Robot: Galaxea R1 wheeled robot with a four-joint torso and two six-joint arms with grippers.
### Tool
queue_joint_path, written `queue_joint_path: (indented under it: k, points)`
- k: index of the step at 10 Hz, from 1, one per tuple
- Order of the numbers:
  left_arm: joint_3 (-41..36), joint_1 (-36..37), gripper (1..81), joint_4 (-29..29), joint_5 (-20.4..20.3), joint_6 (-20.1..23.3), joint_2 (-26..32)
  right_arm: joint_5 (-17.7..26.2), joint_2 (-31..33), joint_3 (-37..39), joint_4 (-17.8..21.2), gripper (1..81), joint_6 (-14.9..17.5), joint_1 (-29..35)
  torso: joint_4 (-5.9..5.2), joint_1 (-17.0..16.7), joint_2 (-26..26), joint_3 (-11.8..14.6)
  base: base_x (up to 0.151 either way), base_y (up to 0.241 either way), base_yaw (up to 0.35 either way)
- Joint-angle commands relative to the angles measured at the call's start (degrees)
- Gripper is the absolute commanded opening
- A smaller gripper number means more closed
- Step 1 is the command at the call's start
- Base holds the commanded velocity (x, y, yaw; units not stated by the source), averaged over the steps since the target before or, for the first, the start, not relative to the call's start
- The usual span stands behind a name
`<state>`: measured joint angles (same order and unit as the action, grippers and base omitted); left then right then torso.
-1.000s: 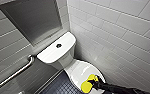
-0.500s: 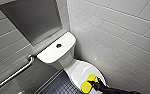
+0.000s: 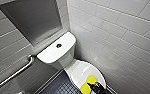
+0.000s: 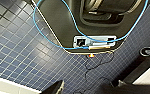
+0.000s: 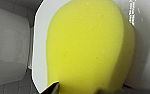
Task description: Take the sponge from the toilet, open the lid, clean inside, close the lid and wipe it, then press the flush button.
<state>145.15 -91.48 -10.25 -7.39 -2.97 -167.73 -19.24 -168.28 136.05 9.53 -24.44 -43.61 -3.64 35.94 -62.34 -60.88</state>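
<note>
White wall tiles [image 3: 121,37], blue mosaic floor [image 4: 21,50] | my right gripper [image 3: 94,86] pinches the sponge [image 3: 91,79], pressing it on the closed lid [image 3: 82,70] | flush button [image 3: 58,45] sits on the toilet [image 3: 66,60] tank, well beyond that gripper | my left gripper [image 4: 88,88] hangs over floor, jaws spread, nothing between.
</note>
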Motion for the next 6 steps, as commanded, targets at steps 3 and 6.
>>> queue_joint_path:
  k: [3, 6]
  points:
    - [-0.3, -3.5, 81.1, 0.5, 6.9, 0.1, 0.1, 4.7, 0.8, 0.7, -1.4, 81.1, -0.2, 1.0, 0.0, 0.0, 0.0, 0.0, 0.0, 0.0, 0.0]
    - [-0.3, -3.6, 81.1, 0.4, 7.0, 0.1, -0.2, 4.6, 1.3, 0.8, -1.4, 1.0, -0.2, 0.7, 0.0, 0.0, 0.0, 0.0, 0.0, 0.0, 0.0]
